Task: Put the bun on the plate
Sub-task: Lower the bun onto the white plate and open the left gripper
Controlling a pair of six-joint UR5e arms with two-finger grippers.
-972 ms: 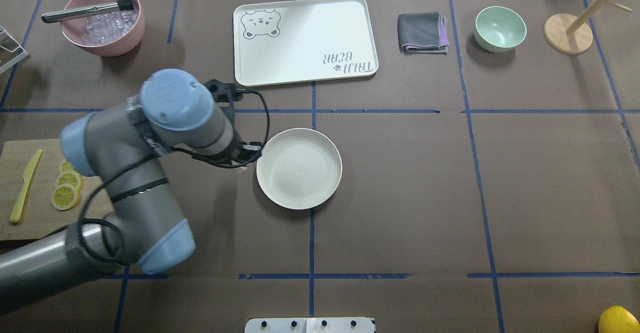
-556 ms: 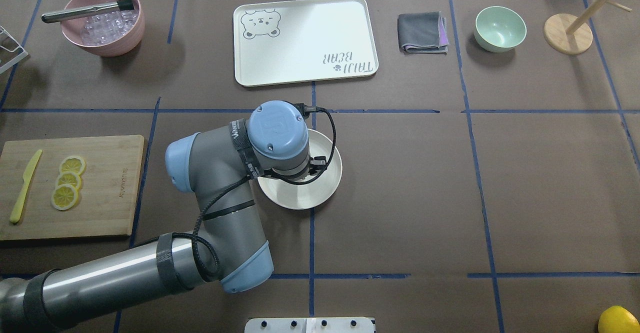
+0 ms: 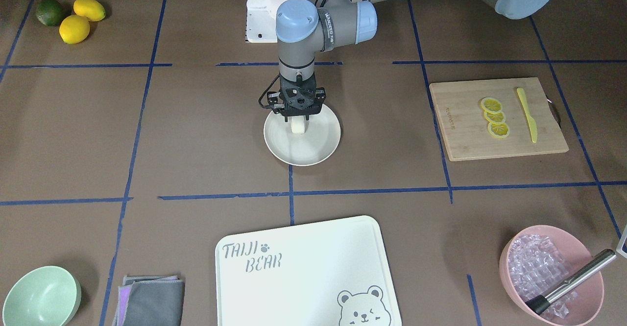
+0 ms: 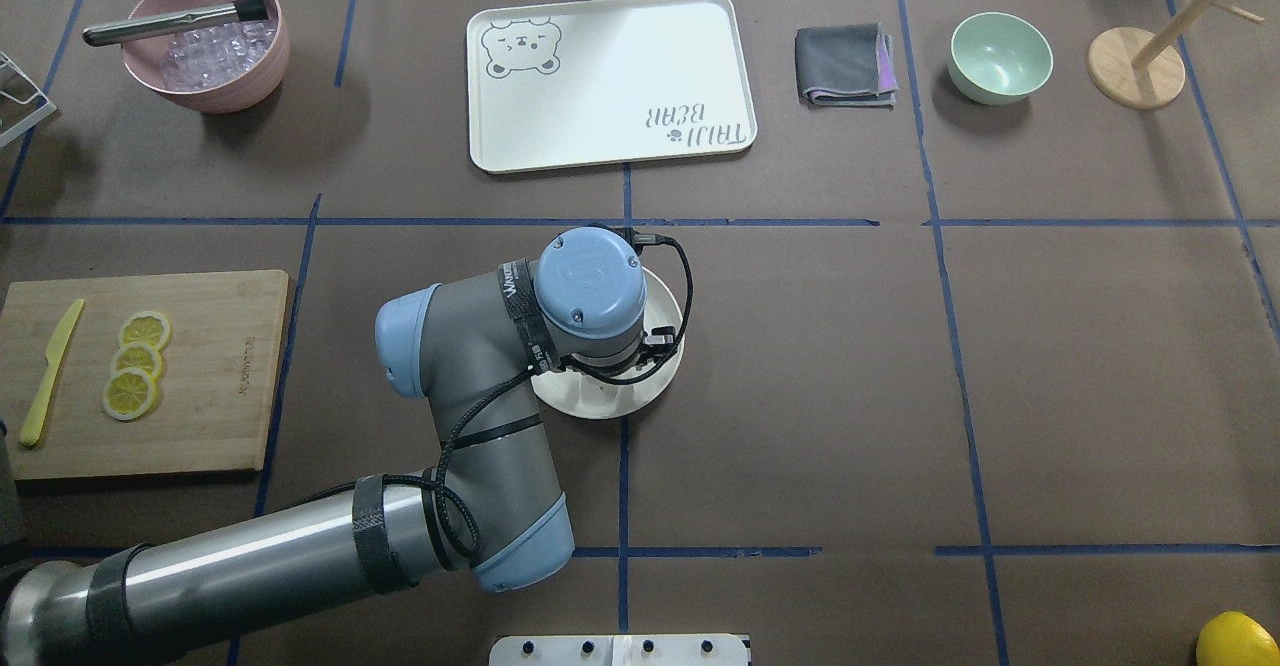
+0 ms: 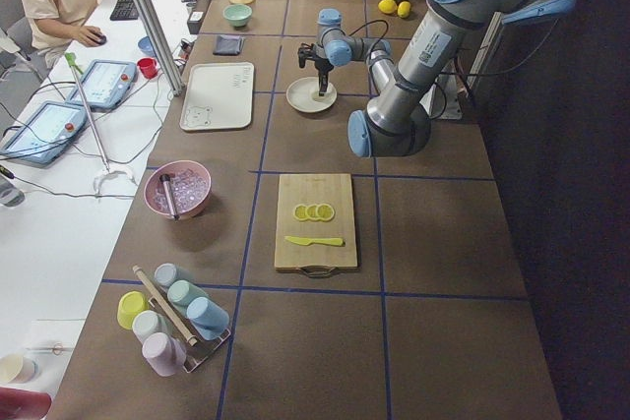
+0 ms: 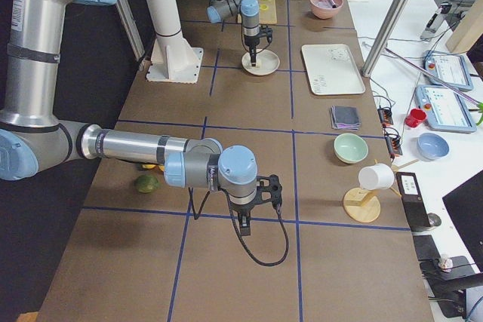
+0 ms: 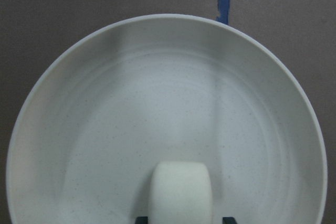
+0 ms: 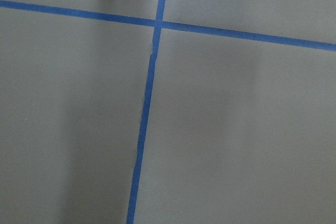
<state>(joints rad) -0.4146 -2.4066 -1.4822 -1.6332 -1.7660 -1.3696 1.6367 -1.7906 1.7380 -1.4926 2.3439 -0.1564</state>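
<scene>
The small white bun (image 3: pixel 298 127) rests on the round cream plate (image 3: pixel 323 154), on the side toward the robot. My left gripper (image 3: pixel 297 119) points straight down and is opening to let go of the bun. In the left wrist view the bun (image 7: pixel 180 190) sits between the dark fingertips at the bottom edge, with the plate (image 7: pixel 168 19) filling the frame above it. From overhead the wrist covers the bun, and only part of the plate (image 4: pixel 600 408) shows. My right gripper (image 6: pixel 245 225) hovers over bare table far off; I cannot tell whether it is open or shut.
A bamboo board (image 3: pixel 455 135) with lemon slices and a yellow knife lies on the robot's left. A bear-printed board (image 3: pixel 303 272), a pink ice bowl (image 3: pixel 509 262), a green bowl (image 3: pixel 39 296) and a folded cloth (image 3: pixel 152 299) line the far edge. Lemons (image 3: pixel 73 27) sit near the base.
The left arm has swung from beside the plate's left edge to over the plate, carrying the bun with it. Nothing else has moved.
</scene>
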